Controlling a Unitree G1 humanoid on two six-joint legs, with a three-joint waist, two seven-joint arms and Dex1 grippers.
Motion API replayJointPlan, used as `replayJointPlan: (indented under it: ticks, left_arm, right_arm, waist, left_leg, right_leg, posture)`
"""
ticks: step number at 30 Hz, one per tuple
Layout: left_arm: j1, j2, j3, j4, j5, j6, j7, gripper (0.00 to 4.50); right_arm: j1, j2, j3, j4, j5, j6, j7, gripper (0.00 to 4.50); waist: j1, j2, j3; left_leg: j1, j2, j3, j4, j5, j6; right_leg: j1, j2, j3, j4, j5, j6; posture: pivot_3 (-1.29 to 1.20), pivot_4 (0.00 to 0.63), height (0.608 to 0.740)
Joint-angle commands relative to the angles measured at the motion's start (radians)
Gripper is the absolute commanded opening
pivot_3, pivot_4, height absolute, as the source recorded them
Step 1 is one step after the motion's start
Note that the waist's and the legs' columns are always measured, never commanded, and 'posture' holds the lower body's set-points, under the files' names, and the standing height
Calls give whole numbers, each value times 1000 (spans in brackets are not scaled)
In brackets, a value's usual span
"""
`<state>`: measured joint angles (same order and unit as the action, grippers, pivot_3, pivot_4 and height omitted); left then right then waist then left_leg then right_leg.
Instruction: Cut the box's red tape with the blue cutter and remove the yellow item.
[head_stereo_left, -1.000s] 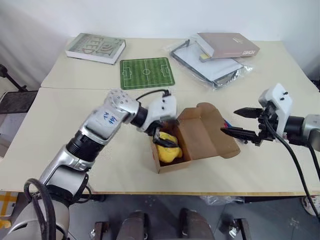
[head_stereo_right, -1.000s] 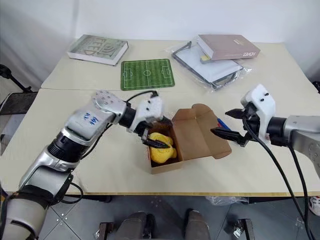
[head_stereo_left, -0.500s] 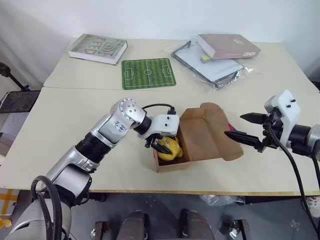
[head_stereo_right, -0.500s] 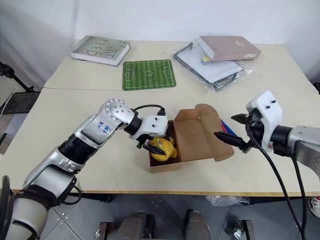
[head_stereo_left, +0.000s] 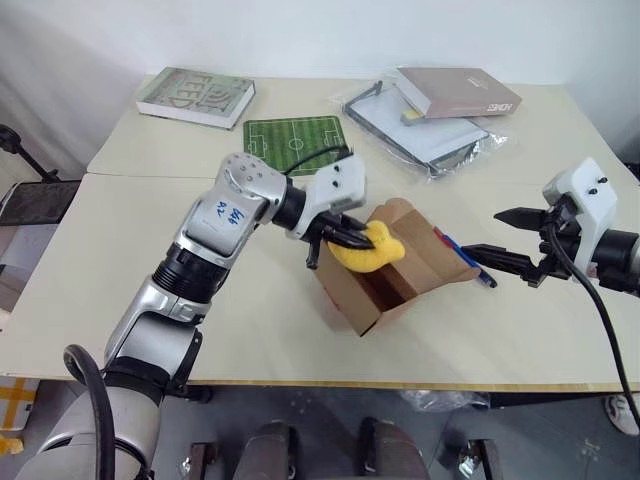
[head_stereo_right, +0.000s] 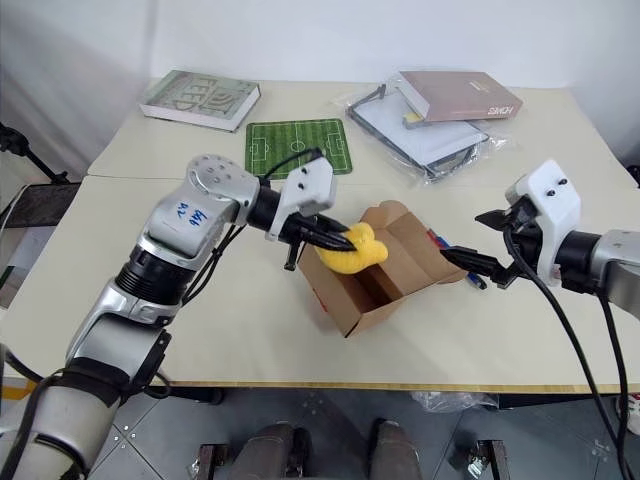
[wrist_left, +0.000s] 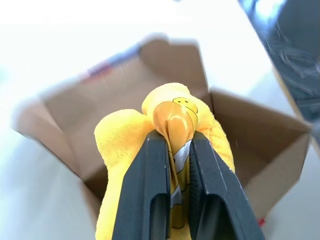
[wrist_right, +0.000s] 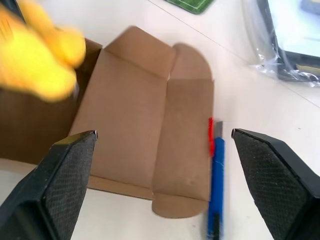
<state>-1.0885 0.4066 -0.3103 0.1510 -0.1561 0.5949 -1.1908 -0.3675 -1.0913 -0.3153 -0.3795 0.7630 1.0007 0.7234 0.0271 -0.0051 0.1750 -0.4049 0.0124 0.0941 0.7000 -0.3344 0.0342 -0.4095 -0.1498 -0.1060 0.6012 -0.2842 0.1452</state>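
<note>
Yellow item (head_stereo_left: 368, 250): a soft yellow piece, now lifted clear of the box floor and carried above the box's open mouth. A second ago it lay inside; you have since closed on it and raised it, so the removal step looks nearly done, needing only a set-down on bare tabletop.

Left gripper (wrist_left: 172, 150): clenched on the yellow item. The two black fingers (wrist_left: 147, 190) pinch a glossy fold at its middle, with the soft bulk spilling out on both sides of the jaws.

Box (head_stereo_left: 385, 275): open, flaps spread, turned at an angle on the tabletop beneath the lifted item, near the middle of the tabletop's front half. It has turned since the lift began; watch that it does not drag along.

Red tape (wrist_right: 210, 136): a strip on the edge of the outer flap, no longer bridging a seam, so the cut reads as finished.

Blue cutter (wrist_right: 216, 187): lies on the tabletop just beside that flap, toward the right edge.

Right gripper (head_stereo_left: 497, 236): released, jaws spread wide, hovering near the cutter and the flap, holding nothing.
</note>
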Motion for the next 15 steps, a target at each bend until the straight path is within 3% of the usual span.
replayJointPlan:
  ticks: [1, 4, 8, 12, 15]
  left_arm:
    - [-45, 11, 91, -35, -21, 56, 85, 92]
    - [-32, 33, 102, -67, -32, 81, 91, 92]
    - [-23, 71, 179, -61, -5, 150, 223, 91]
    - [48, 201, 172, -58, 92, 178, 325, 78]
    - [159, 296, 203, -96, 134, 260, 401, 78]
  right_arm:
    - [-41, -31, 8, 16, -15, -21, 39, 4500]
    - [-53, -35, 27, 32, -29, -28, 63, 4500]
    - [-85, -35, 51, 61, -47, -47, 96, 4500]
    - [-83, -29, 63, 76, -63, -90, 142, 4500]
    - [-66, 38, 16, 75, -56, -243, 222, 4500]
  waist:
    - [-1, 0, 0]
    - [-1, 0, 0]
    - [-1, 0, 0]
    - [-6, 0, 0]
    - [-7, 0, 0]
  left_leg:
    - [0, 0, 0, 0, 0, 0]
    - [0, 0, 0, 0, 0, 0]
    - [0, 0, 0, 0, 0, 0]
    - [1, 0, 0, 0, 0, 0]
    - [2, 0, 1, -1, 0, 0]
  right_leg:
    - [0, 0, 0, 0, 0, 0]
    - [0, 0, 0, 1, 0, 0]
    - [0, 0, 0, 1, 0, 0]
    - [-1, 0, 0, 1, 0, 0]
    - [-1, 0, 0, 2, 0, 0]
  posture:
    - [0, 150, 740]
    - [0, 150, 740]
    - [0, 150, 740]
    - [0, 150, 740]
    - [0, 150, 740]
